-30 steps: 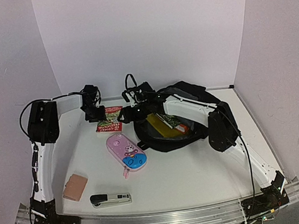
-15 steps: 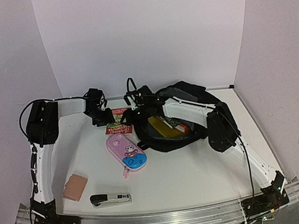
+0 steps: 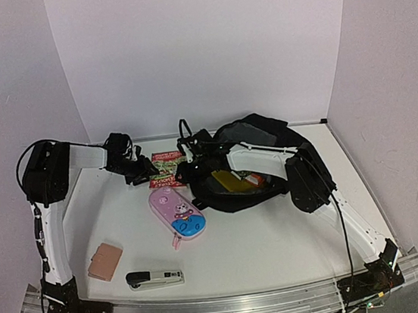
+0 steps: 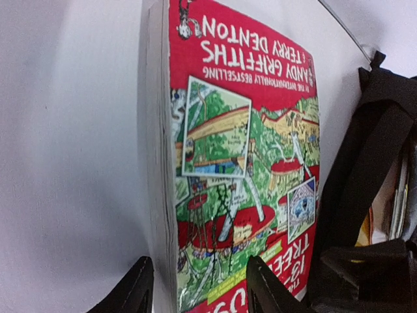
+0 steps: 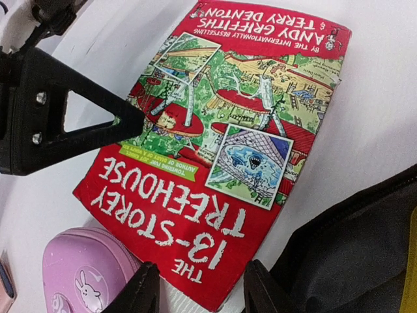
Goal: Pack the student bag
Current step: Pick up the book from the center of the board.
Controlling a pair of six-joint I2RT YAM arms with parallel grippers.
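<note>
White walls (image 3: 204, 50) box you in on three sides, plain and faintly lilac. Your matte white tabletop (image 3: 280, 239) runs from them down to the aluminium rail (image 3: 227, 305) along the bottom of the overhead frame.

Centre-right of that frame sits the large black soft fabric backpack (image 3: 239, 201). Its mouth is gaping, grey lining shows at the back, something yellow (image 3: 223, 179) lies inside, and your right arm reaches across it.

Just left of the bag is the red paperback with the cartoon treehouse cover (image 3: 163, 168), and that's where the action is. Your left gripper (image 4: 199, 261) is part open over one edge of it: one finger on the cover, the other on the far side of the pages. Your right gripper (image 5: 201, 266) is over the title-end corner, fingers apart with that corner between them. Whether they've bitten, you can't tell. Black bag fabric fills the lower right of the right wrist view, just beside the book.

Just below the book in the overhead frame lies the pink oval cartoon pencil case (image 3: 176, 212). At lower left, a small tan rectangular pad (image 3: 105, 261) and a black and silver stapler (image 3: 154, 278) lie near the rail.
</note>
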